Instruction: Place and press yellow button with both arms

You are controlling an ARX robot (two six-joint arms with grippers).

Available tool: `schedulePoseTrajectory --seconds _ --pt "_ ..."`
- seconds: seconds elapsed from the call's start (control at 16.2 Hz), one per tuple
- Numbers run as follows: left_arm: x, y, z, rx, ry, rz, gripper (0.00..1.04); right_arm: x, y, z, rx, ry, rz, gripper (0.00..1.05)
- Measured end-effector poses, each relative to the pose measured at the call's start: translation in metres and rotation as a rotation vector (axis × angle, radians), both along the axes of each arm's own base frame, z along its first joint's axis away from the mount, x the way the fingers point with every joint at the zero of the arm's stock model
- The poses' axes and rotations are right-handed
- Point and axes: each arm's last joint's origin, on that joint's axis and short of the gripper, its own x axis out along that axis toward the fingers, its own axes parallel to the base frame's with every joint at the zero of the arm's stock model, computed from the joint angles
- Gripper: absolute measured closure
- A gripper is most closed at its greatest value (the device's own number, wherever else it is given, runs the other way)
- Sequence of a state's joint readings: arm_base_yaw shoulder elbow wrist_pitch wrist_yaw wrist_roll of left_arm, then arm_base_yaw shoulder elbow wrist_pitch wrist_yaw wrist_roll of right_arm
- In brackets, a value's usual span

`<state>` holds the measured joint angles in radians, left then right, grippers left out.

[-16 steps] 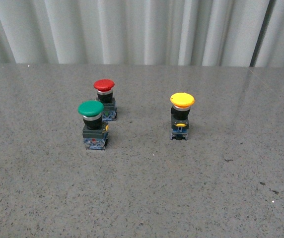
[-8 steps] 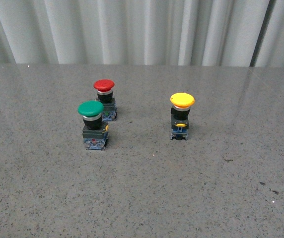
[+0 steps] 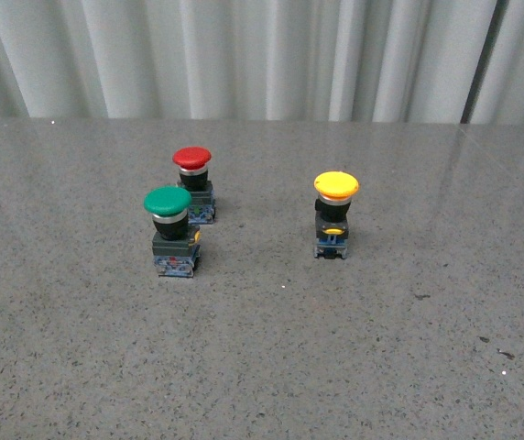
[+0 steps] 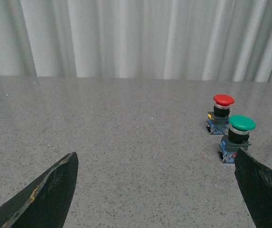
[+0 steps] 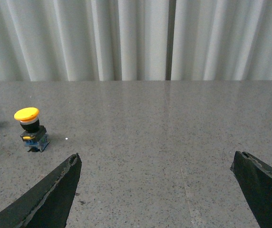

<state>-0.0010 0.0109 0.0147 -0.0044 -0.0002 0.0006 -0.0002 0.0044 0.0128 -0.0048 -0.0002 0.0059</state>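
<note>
Yellow button [image 3: 335, 216] upright on table [image 3: 271, 367], right of centre in front view, well apart from green button [image 3: 171, 230] and red button [image 3: 194, 183] at left. Left gripper [image 4: 155, 190] and right gripper [image 5: 157, 190] spread wide, holding nothing.

Count on the table [image 3: 262, 367]: push buttons, three in total; one yellow button [image 3: 334, 216]; one green-capped button [image 3: 171, 231]; one red-capped button [image 3: 194, 183]; claws, two, one per wrist view, left claw [image 4: 155, 190] and right claw [image 5: 155, 190]; each claw shows two black fingers, four fingers in all; table, one.
</note>
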Motion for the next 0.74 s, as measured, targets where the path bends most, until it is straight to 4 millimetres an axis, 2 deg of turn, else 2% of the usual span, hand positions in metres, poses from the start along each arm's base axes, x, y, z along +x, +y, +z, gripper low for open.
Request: schedulePoseTrajectory --seconds 0.74 --pt "0.0000 0.0000 0.0000 0.000 0.000 0.000 0.07 0.0000 0.0000 0.0000 0.000 0.000 0.000 0.07"
